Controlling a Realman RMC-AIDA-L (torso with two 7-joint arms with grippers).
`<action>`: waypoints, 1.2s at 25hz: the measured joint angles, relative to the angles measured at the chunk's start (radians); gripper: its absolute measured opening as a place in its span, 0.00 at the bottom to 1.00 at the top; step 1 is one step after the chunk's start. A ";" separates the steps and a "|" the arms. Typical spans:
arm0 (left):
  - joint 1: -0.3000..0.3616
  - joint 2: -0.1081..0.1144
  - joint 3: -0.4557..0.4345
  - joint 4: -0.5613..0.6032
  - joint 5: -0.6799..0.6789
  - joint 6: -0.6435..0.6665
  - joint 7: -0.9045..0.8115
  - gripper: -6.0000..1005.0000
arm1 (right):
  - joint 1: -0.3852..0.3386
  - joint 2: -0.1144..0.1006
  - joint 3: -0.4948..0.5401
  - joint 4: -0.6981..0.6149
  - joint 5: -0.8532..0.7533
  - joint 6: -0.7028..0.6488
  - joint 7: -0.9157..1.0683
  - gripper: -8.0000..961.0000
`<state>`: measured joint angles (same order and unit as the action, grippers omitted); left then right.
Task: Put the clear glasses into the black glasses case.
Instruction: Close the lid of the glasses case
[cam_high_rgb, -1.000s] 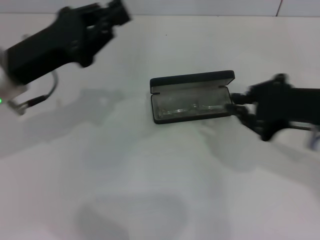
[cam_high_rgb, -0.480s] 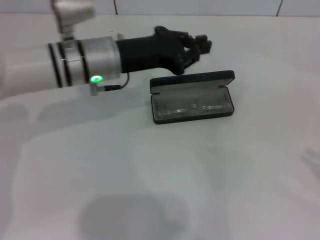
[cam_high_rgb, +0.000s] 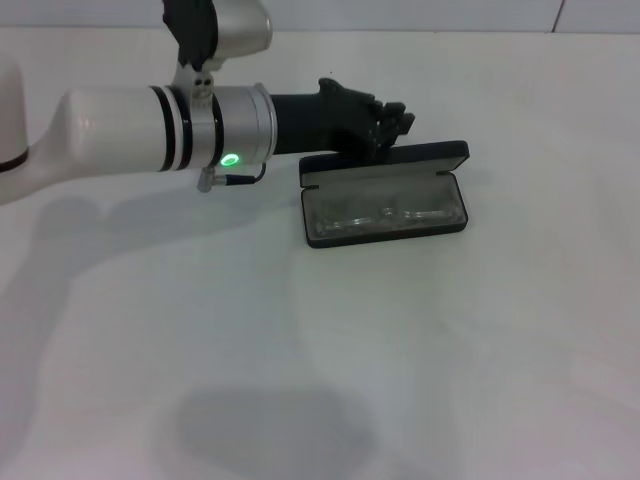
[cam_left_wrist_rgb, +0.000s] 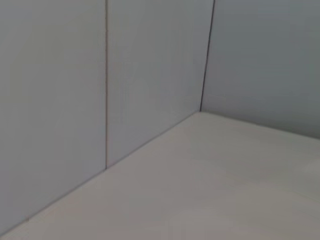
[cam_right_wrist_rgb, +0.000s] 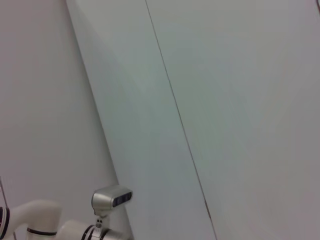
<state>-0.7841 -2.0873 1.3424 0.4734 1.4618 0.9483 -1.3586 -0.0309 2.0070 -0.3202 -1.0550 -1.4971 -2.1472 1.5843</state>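
Note:
The black glasses case (cam_high_rgb: 386, 162) lies open on the white table, right of centre in the head view, with its lid standing up at the back. The clear glasses (cam_high_rgb: 385, 214) rest inside on the grey lining and show only as faint glints. My left arm reaches across from the left. Its black left gripper (cam_high_rgb: 398, 122) hovers just behind the lid's far edge, apart from the glasses. My right gripper does not show in the head view. Neither wrist view shows the case or the glasses.
The white table (cam_high_rgb: 450, 350) spreads out in front of and to the right of the case. A tiled wall (cam_left_wrist_rgb: 150, 65) rises behind the table. The right wrist view shows wall panels and a white part of the left arm (cam_right_wrist_rgb: 45, 222).
The right gripper has drawn back from the case's right end and left the view. The left arm has swung in from the far left and now sits behind the case lid.

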 joint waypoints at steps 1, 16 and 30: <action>0.000 0.001 0.000 -0.006 0.003 -0.003 -0.003 0.16 | 0.003 0.000 -0.001 0.005 -0.001 0.000 -0.003 0.16; 0.010 -0.002 -0.005 -0.023 0.004 -0.004 -0.027 0.18 | 0.070 -0.004 0.003 0.057 -0.026 0.000 -0.017 0.15; 0.009 -0.005 0.002 -0.026 -0.004 -0.001 -0.032 0.27 | 0.063 -0.004 0.009 0.085 -0.030 -0.001 -0.035 0.16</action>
<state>-0.7746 -2.0924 1.3448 0.4477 1.4578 0.9470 -1.3901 0.0324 2.0032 -0.3112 -0.9698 -1.5267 -2.1486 1.5488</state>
